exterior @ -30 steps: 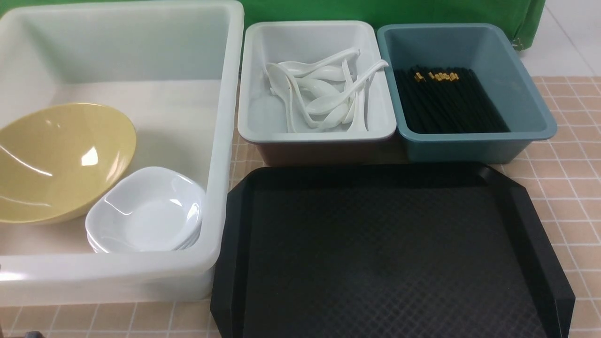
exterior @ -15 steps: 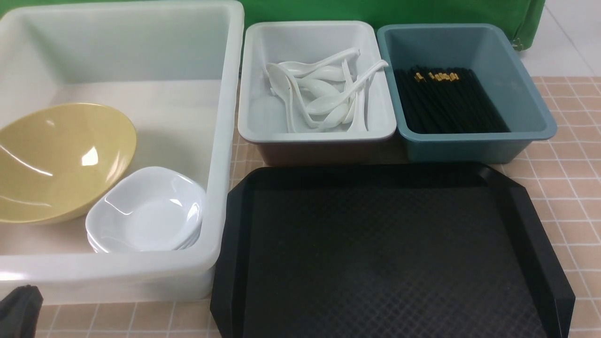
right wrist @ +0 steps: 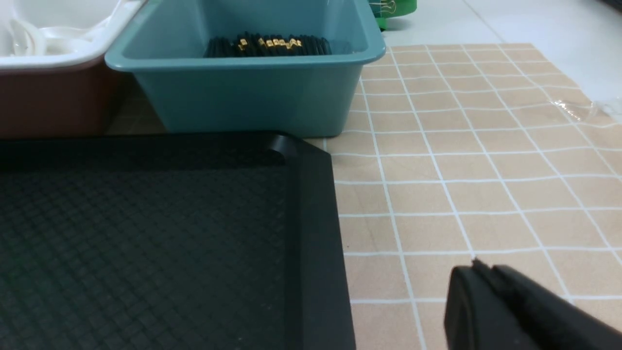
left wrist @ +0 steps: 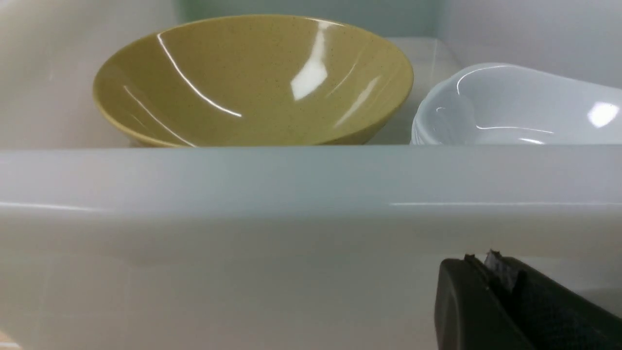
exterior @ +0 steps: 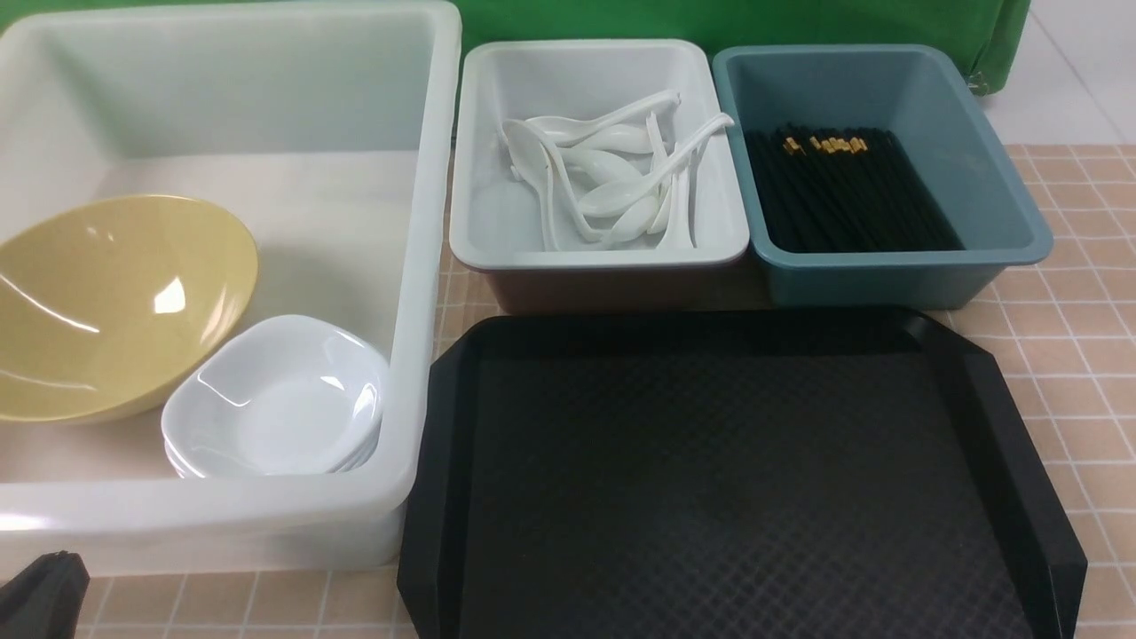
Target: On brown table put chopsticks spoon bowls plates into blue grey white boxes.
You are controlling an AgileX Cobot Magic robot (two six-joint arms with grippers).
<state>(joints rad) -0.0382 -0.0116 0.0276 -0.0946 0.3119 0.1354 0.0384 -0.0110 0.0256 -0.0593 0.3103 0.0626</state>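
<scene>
The olive-yellow bowl point(exterior: 106, 302) and a stack of white plates point(exterior: 275, 399) lie in the big white box point(exterior: 424, 266). Several white spoons point(exterior: 612, 177) are heaped in the grey box point(exterior: 586, 257). Black chopsticks point(exterior: 843, 191) with gold bands fill the floor of the blue box point(exterior: 887, 262). My left gripper point(left wrist: 478, 260) is shut and empty, low in front of the white box's near wall; its tip point(exterior: 44, 595) shows at the front view's bottom left corner. Slightly open and empty too, my right gripper point(right wrist: 478, 270) hovers over the brown table point(right wrist: 461, 184), right of the tray.
A black textured tray point(exterior: 728, 479) with cut corners lies in front of the grey and blue boxes, with nothing on it. A green cloth point(exterior: 710, 22) hangs behind the boxes. The tiled table ends at the right against a pale floor point(right wrist: 534, 24).
The left gripper's tip has come up into the front view's bottom left corner, then settled a little lower and to the right. The boxes and their contents have not moved.
</scene>
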